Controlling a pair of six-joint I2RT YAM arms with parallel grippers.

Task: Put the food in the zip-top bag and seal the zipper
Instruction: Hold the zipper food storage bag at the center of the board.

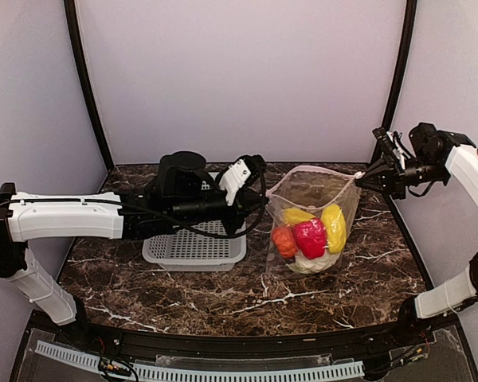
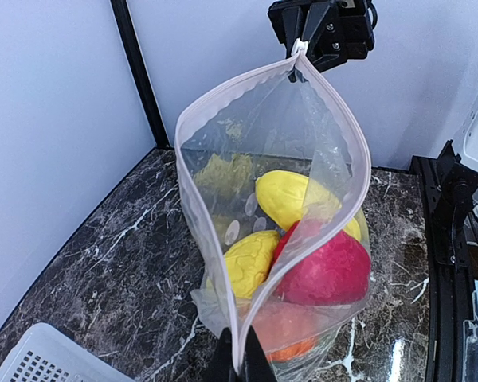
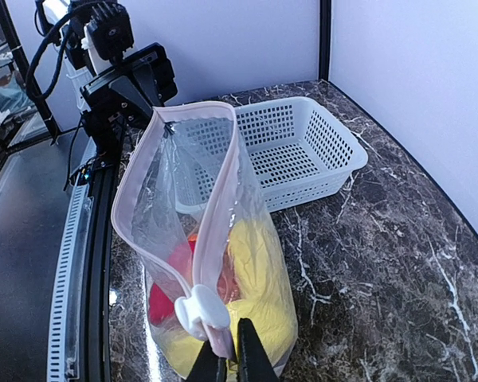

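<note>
**Top view.** The bench point(image 1: 183, 298) was glossy dark stone-look, veined in white. Pale lilac walls point(image 1: 239, 72) and two straight black poles point(image 1: 84, 79) closed it in. The bag point(image 1: 312, 195) stood upright right of centre, bottom on the bench and mouth up and open, stretched between the two arms. The left claw point(image 1: 264, 199) met the left end of the zipper point(image 1: 303, 169), and the right claw point(image 1: 360, 177) met the right end. The food lay in the bottom of the bag: two yellow pieces point(image 1: 333, 227), a red piece point(image 1: 309, 236), an orange piece point(image 1: 284, 241) and a pale whitish piece point(image 1: 315, 263). A white mesh basket point(image 1: 195, 248) sat under the left arm, near the bag and apart from it.

**Left wrist view.** The left claw's fingers were pressed together on the near end of the zipper, with no gap showing. The pinkish-white strip ran away in a leaf-shaped loop to the right claw, which pinched the far tip. The clear, floppy film was printed with pale round dots. Bumpy yellow pieces and the smooth red one showed through it.

**Right wrist view.** The right claw's fingers were all but closed, nipping the zipper just beside a white plastic slider point(image 3: 197, 312). The basket, rectangular with a gridded wall, stood beyond the bag.
</note>
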